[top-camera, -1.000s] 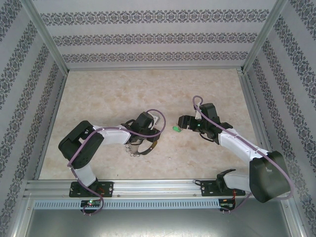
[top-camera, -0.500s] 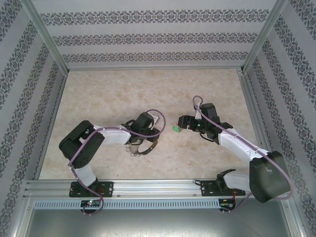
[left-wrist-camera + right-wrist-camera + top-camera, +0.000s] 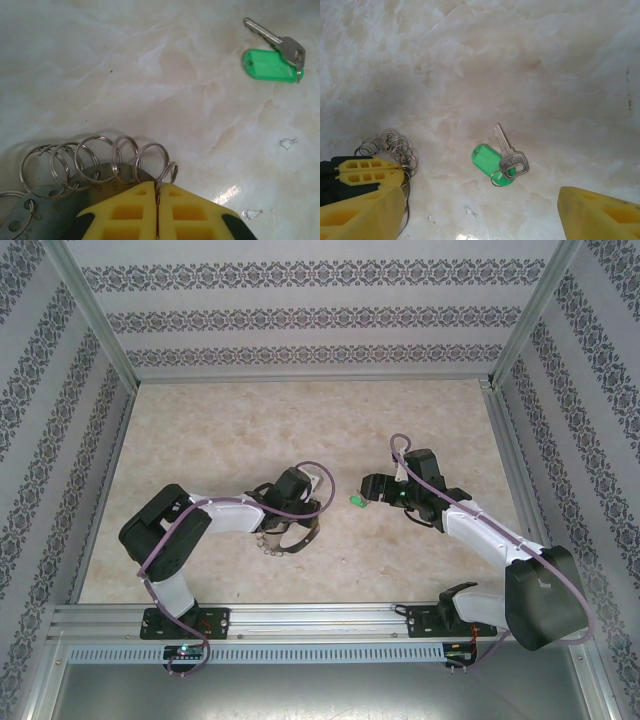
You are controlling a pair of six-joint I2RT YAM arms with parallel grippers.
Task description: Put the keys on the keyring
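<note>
Left tool (image 3: 158, 187) tighter now on keyring (image 3: 60, 197)

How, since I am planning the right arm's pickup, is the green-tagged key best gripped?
Judging by its pose, take the key at its head, where it lies on the green tag and the bundle is thickest, coming straight down. Everything lies flat on the table, so a side approach finds no edge. The open right claw should straddle the narrow width.

A cream, marble-patterned counter (image 3: 300, 420) is boxed in by walls (image 3: 300, 315) papered in grey damask stripes, with aluminium posts (image 3: 92, 315) at the corners and a metal rail (image 3: 320, 620) along the near edge.
</note>
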